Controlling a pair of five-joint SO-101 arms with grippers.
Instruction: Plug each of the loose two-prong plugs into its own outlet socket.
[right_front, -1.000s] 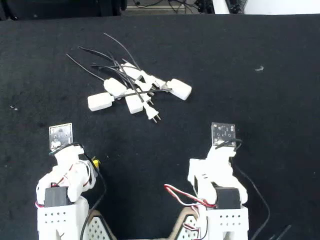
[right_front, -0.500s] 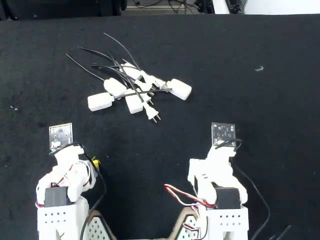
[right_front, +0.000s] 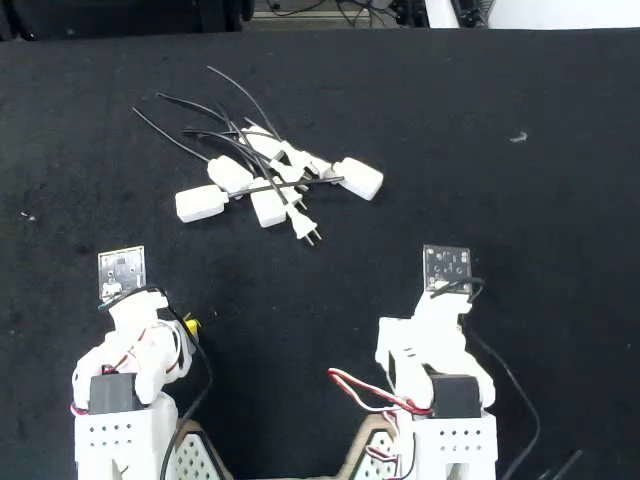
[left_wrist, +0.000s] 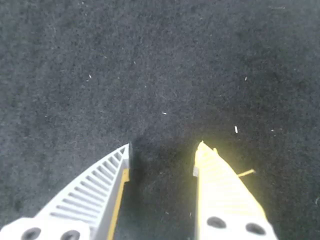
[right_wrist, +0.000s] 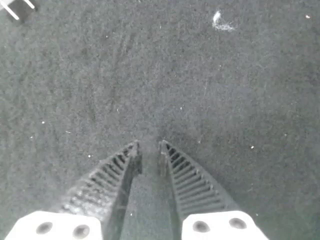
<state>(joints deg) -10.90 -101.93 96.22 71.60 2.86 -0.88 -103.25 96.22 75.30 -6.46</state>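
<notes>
Beneath and ahead of the fingers lies a black matt cloth (left_wrist: 165, 60) — felt-like, faintly rough, flecked with pale lint — while the left gripper (left_wrist: 162, 150) and right gripper (right_wrist: 149, 146) are ribbed matt plastic, and the plug (right_front: 300, 222) far beyond them is smooth white plastic with metal prongs (right_front: 313, 237).

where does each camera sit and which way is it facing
high view: above the table, looking down on the plugs, left arm and right arm.
left wrist view: on the left arm, facing bare table; left gripper open.
right wrist view: on the right arm, facing table; right gripper slightly open.
shared: high and right wrist views seemingly both catch one plug's prongs.
</notes>
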